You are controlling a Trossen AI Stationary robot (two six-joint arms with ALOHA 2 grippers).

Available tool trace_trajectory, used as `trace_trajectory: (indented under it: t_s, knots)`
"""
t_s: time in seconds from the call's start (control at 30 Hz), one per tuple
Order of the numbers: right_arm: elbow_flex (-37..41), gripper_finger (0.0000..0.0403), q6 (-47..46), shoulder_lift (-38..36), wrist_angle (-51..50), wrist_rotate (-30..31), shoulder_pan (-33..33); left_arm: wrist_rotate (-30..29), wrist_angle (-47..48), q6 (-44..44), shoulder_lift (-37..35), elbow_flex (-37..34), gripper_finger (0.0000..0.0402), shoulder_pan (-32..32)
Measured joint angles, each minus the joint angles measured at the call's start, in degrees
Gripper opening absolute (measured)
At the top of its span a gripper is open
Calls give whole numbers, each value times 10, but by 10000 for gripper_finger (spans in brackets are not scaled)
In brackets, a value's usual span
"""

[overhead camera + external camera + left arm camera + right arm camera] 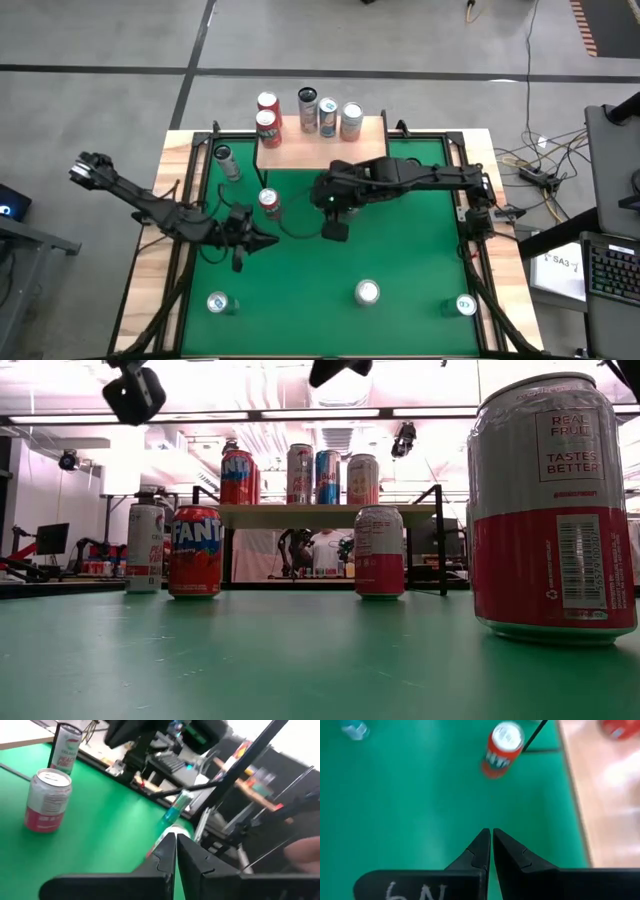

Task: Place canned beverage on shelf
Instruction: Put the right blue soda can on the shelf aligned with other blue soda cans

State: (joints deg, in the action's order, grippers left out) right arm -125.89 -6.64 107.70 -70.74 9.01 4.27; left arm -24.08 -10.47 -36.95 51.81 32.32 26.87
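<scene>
Shelf (322, 150): small raised platform with a light wood top at the far middle of the green surface (400, 250); five cans stand along its far edge, namely two red ones (268, 112) at the left, then a dark can (307, 105), a blue one (327, 113) and a pale one (351, 120).
Fanta can (270, 203): upright on the surface just near of the shelf's left front leg, apart from it; a loose can near the left arm, but probably not the one in hand.
Other loose cans: a pale can (227, 162) left of the shelf; three more along the near edge, at the left (219, 303), the middle (367, 293) and the right (466, 305).
Right tool (335, 230): held above mid-surface, right of and near to the Fanta can; fingers pressed together, nothing between them. Its wrist view looks down on the Fanta can (502, 745) with the shelf edge beside it.
Left tool (262, 240): held above the left part of the surface, fingers pressed together, empty; waiting.
Step in hand (judgement): no can is gripped yet; a move towards the near edge comes first.
How to do it well: spread the fingers before descending, centre them on the can's body, and close around the middle so it stays upright.
Placement advice: the shelf's near half is bare wood; set the can there, clear of the far row.
Risk: the black leg stands close to the Fanta can; a wide swing could clip it or tip the can.
</scene>
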Motion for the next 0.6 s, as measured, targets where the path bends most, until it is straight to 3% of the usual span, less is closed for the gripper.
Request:
trace_trajectory:
  t_s: [0.3,0.6]
  knots:
    - [1,12,-77,0,-108,-1,48,1,86,33,78,85,0,20]
    - [5,12,-165,0,-185,-1,98,-8,120,74,133,114,0,50]
